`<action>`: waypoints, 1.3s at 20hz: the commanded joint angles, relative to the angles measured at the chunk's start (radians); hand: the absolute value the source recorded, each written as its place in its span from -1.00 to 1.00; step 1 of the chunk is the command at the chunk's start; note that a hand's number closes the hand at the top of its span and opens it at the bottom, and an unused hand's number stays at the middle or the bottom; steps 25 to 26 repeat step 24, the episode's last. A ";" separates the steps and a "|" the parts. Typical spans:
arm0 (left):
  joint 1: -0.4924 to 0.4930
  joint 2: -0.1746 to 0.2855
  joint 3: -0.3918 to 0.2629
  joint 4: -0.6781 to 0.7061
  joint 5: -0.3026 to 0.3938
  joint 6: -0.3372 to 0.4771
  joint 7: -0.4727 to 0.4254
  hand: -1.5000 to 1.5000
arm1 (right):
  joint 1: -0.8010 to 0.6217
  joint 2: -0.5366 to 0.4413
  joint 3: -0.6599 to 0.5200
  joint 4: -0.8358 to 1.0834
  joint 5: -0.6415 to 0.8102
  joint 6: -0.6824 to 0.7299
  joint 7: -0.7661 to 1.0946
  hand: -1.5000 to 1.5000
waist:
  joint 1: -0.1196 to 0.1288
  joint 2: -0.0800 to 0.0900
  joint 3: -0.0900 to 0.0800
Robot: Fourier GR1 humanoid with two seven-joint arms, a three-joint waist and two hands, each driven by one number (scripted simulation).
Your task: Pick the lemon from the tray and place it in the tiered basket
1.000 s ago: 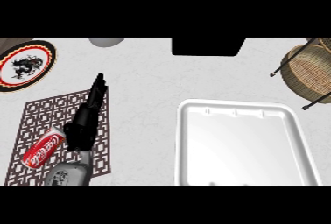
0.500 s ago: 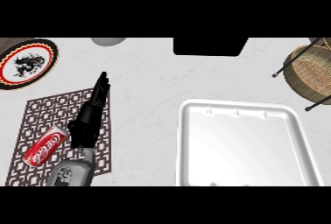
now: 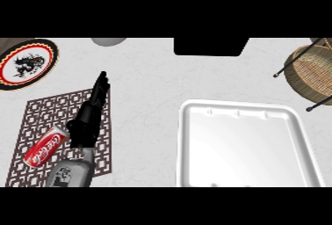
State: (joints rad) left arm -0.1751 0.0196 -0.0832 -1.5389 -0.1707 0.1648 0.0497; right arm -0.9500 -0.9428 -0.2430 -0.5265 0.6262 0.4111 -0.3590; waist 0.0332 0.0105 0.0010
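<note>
The white tray [image 3: 295, 132] lies at the lower right of the counter with nothing showing in it. No lemon appears anywhere in the head view. The tiered wicker basket [image 3: 312, 71] on thin black legs stands at the right edge, partly cut off. My left hand [image 3: 91, 112] stretches up over the patterned mat at the left, fingers straight and together, holding nothing, far from both tray and basket. My right hand does not show.
A red soda can [image 3: 45, 146] lies on the brown patterned mat [image 3: 39, 114] just left of my left forearm. A plate with a dragon design [image 3: 26, 62] sits at the upper left. A grey round object [image 3: 108, 41] and a black block [image 3: 211, 45] sit at the far edge.
The view has drifted slightly, so the tray and basket sit a touch further right. The left hand has kept its pose.
</note>
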 commanded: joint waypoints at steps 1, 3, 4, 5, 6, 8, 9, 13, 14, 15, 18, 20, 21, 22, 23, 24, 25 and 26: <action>0.072 -0.019 -0.049 -0.038 -0.026 0.031 -0.038 0.00 | -0.074 0.004 -0.061 0.094 -0.051 0.046 0.016 -1.00 | 0.002 -0.003 0.000; 0.022 0.018 0.003 -0.036 0.013 -0.019 0.004 0.00 | -0.101 -0.042 -0.134 0.143 -0.102 0.044 0.029 -1.00 | 0.004 -0.001 0.001; -0.012 0.010 0.016 0.011 0.005 -0.001 -0.010 0.00 | -0.104 -0.033 -0.154 0.163 -0.120 0.040 0.037 -1.00 | -0.003 0.001 0.000; 0.008 -0.019 -0.031 0.007 -0.019 0.020 -0.026 0.00 | -0.140 -0.036 -0.184 0.184 -0.136 0.007 0.091 -1.00 | 0.004 0.003 0.000; -0.007 -0.008 0.001 0.015 0.000 0.009 -0.020 0.00 | -0.132 -0.074 -0.213 0.204 -0.157 0.016 0.093 -1.00 | -0.002 0.003 0.001; 0.009 -0.004 -0.005 -0.009 0.004 0.001 -0.019 0.00 | -0.117 -0.142 -0.234 0.257 -0.153 -0.002 0.113 -1.00 | 0.009 0.008 0.002; 0.045 -0.003 -0.015 -0.010 -0.007 0.003 -0.039 0.00 | -0.105 -0.132 -0.250 0.267 -0.164 -0.035 0.121 -1.00 | 0.006 0.005 0.002; -0.033 0.006 0.008 -0.012 0.009 -0.007 0.024 0.00 | -0.052 -0.238 -0.315 0.356 -0.212 0.027 0.111 -1.00 | 0.000 0.014 0.005; 0.030 -0.012 -0.021 -0.021 -0.006 0.005 -0.026 0.00 | -0.034 -0.282 -0.333 0.379 -0.227 0.072 0.112 -1.00 | -0.001 0.011 0.006; 0.030 -0.001 -0.006 -0.020 0.013 -0.011 -0.018 0.00 | -0.016 -0.297 -0.351 0.390 -0.244 0.079 0.090 -1.00 | 0.000 0.014 0.007; 0.032 0.021 0.022 -0.022 0.025 -0.017 -0.028 0.00 | 0.042 -0.358 -0.384 0.424 -0.274 0.155 0.054 -1.00 | -0.010 0.012 0.008; 0.043 0.012 0.025 -0.022 0.019 0.002 -0.045 0.00 | 0.104 -0.378 -0.398 0.441 -0.286 0.182 -0.002 -1.00 | -0.024 0.014 0.012; 0.058 -0.014 -0.015 -0.047 0.002 0.010 -0.018 0.00 | 0.138 -0.364 -0.399 0.448 -0.286 0.181 -0.033 -1.00 | -0.021 0.011 0.014; 0.028 0.000 0.001 -0.028 0.007 0.002 -0.017 0.00 | 0.121 -0.392 -0.409 0.450 -0.296 0.204 -0.007 -1.00 | -0.023 0.017 0.014; 0.060 -0.007 -0.006 -0.028 0.004 0.007 -0.031 0.00 | 0.156 -0.393 -0.412 0.461 -0.299 0.233 -0.040 -1.00 | -0.031 0.014 0.016; 0.029 -0.006 0.004 -0.039 0.002 0.016 -0.010 0.00 | 0.166 -0.402 -0.416 0.461 -0.303 0.249 -0.051 -1.00 | -0.035 0.014 0.017; 0.029 -0.006 0.004 -0.039 0.002 0.016 -0.010 0.00 | 0.166 -0.402 -0.416 0.461 -0.303 0.249 -0.051 -1.00 | -0.035 0.014 0.017; 0.029 -0.006 0.004 -0.039 0.002 0.016 -0.010 0.00 | 0.166 -0.402 -0.416 0.461 -0.303 0.249 -0.051 -1.00 | -0.035 0.014 0.017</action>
